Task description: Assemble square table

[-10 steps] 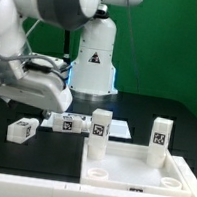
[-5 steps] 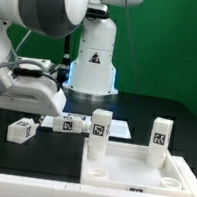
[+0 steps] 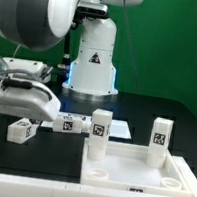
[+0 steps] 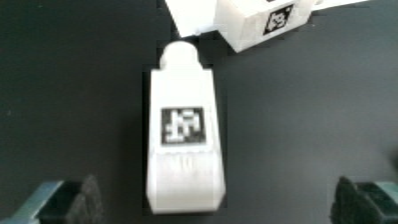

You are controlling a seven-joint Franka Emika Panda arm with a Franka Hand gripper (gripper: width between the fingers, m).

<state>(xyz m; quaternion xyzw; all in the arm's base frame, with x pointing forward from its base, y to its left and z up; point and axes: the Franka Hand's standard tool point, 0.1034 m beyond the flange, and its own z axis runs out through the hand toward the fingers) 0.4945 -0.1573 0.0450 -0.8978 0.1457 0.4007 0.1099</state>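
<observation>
The square table top (image 3: 137, 172), white smooth plastic, lies whole near the lower edge of the exterior view; two chunky upright legs (image 3: 101, 126) stand at its far corners. Only the wrist view shows me the lying leg (image 4: 187, 135) whole, tagged, narrow at one end, on the black table (image 4: 71, 90). My gripper (image 4: 217, 203) is spread wide around it; the dark blurred fingers (image 4: 63, 200) touch nothing

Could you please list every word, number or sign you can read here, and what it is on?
No words or numbers are readable.
Black triangle sign on the robot base: inner symbol too small to read.
Black-and-white square tags on the lying leg and an upright leg: patterns, not text.
</observation>
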